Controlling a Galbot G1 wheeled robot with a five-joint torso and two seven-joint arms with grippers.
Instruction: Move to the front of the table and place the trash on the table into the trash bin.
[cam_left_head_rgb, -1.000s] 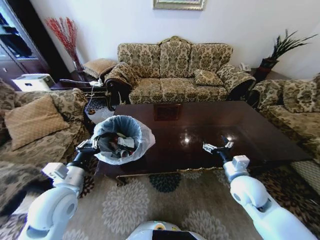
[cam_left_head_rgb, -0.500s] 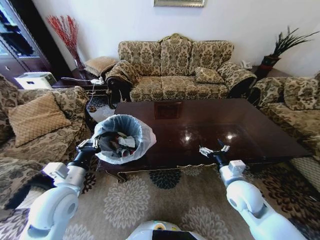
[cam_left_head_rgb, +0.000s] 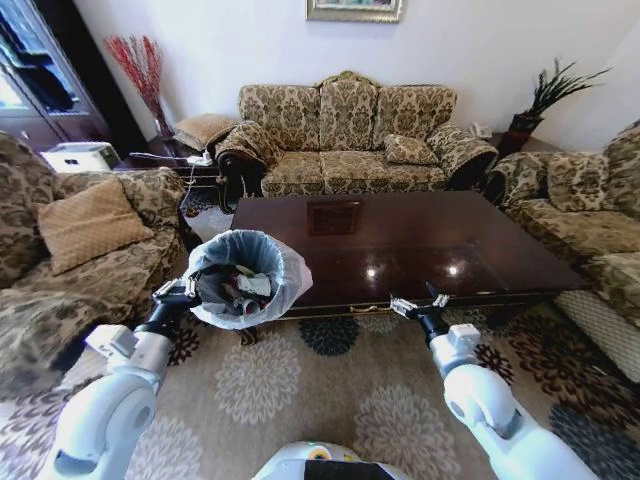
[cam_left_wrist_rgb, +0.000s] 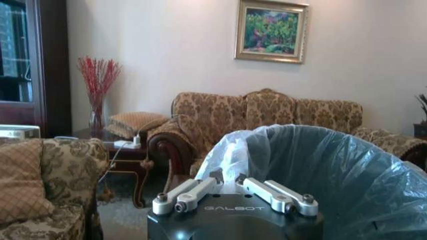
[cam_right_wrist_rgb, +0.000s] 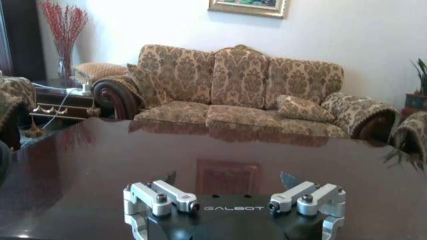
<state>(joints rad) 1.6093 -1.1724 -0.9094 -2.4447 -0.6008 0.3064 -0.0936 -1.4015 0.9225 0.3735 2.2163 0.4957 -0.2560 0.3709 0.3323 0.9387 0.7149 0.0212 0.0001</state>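
- Trash (cam_left_head_rgb: 240, 290) is sitting inside the trash bin (cam_left_head_rgb: 276, 262), which the left claw (cam_left_head_rgb: 172, 293) is holding up by its bagged rim, fingers pinched on it, at the bench's (cam_left_head_rgb: 400, 240) corner.
- Right claw (cam_left_head_rgb: 418, 306) is hovering wide open and empty over the bench's near edge.

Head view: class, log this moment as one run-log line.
left tool: shut on trash bin rim | right tool: open, empty, at table front edge | trash: in bin
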